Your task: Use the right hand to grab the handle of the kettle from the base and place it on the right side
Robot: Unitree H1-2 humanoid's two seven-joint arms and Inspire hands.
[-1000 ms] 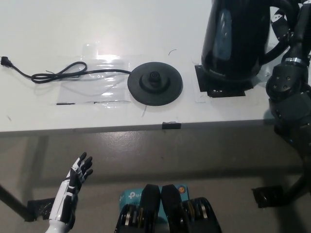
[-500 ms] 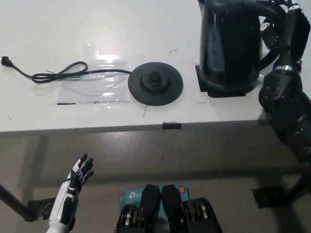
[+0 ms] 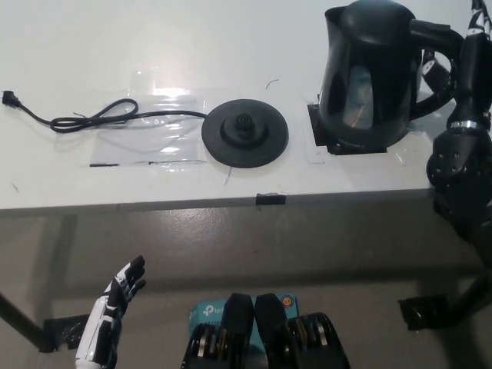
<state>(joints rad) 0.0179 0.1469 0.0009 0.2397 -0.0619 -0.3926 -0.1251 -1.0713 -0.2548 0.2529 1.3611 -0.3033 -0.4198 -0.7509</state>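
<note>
The black kettle (image 3: pixel 367 77) stands upright on a black tape-marked square (image 3: pixel 338 142) at the table's right side, apart from its round black base (image 3: pixel 244 132) at the table's middle. My black right hand (image 3: pixel 440 68) reaches in from the right edge, and its fingers are open at the kettle's handle (image 3: pixel 440 38). My white left hand (image 3: pixel 114 311) rests below the table at the lower left, open with its fingers spread.
The base's black cord (image 3: pixel 92 117) runs left over a clear plastic sheet (image 3: pixel 150 127) to a plug (image 3: pixel 9 96). A small black tape tab (image 3: pixel 270 198) marks the white table's front edge (image 3: pixel 154 206). Grey floor lies below.
The kettle has come down and slightly back onto the marked square, with the right hand still at its handle. My left hand has sunk a little lower.
</note>
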